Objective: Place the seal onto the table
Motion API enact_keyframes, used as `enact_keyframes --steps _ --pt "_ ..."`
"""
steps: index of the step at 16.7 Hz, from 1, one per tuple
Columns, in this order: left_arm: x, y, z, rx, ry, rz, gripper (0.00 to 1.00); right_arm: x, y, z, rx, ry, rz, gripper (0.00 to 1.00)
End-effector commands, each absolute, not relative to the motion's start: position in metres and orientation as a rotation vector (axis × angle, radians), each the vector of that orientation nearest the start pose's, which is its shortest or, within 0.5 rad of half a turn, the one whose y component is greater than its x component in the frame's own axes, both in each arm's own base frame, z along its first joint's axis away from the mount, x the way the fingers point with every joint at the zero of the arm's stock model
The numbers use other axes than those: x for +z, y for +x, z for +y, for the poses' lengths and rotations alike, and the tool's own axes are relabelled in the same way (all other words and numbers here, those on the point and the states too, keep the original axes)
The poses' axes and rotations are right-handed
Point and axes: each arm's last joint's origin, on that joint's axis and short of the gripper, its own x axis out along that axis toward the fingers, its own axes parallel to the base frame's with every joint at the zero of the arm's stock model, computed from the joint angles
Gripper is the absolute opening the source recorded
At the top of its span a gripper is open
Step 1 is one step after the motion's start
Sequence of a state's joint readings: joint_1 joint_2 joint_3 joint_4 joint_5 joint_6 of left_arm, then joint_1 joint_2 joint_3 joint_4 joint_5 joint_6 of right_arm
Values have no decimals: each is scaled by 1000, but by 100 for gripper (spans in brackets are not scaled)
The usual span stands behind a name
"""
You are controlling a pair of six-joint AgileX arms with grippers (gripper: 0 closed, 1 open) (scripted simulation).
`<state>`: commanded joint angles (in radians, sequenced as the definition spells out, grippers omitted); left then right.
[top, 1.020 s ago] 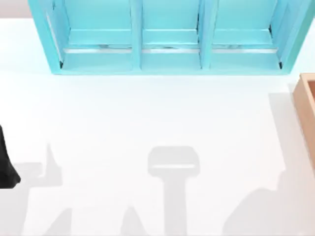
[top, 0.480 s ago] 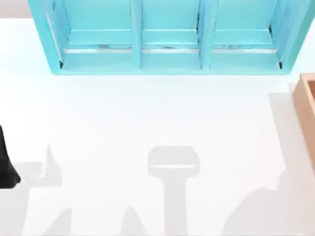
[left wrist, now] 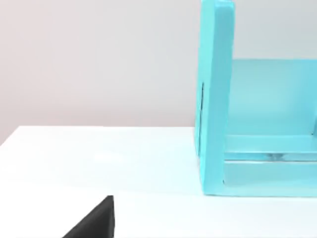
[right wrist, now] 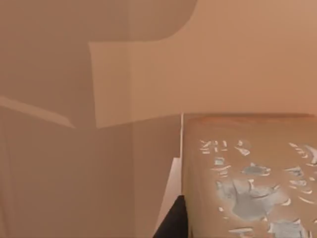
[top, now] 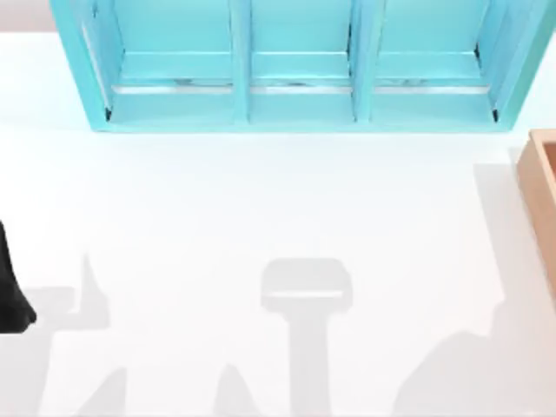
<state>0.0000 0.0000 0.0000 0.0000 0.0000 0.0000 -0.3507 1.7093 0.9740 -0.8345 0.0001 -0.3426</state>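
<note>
Inside the wooden box [right wrist: 99,163], the tan seal [right wrist: 247,178] shows grey-flecked stone

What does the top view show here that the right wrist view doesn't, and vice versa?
Top view: the white table, the turquoise three-compartment shelf at its back, and the left arm parked at the left edge. Right wrist view: the seal, close up inside the box, with a dark fingertip beside it. Both: the light-orange wooden box.
</note>
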Motion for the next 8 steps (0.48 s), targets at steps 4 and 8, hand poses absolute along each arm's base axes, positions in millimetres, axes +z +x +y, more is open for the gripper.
enact_keyframes --steps 4,8 --pt "160 106 -1 0 0 0 100 143 268 -96 -7 4 1569 0" --pt "160 106 -1 0 0 0 100 164 284 -77 -44 -5 1590 0"
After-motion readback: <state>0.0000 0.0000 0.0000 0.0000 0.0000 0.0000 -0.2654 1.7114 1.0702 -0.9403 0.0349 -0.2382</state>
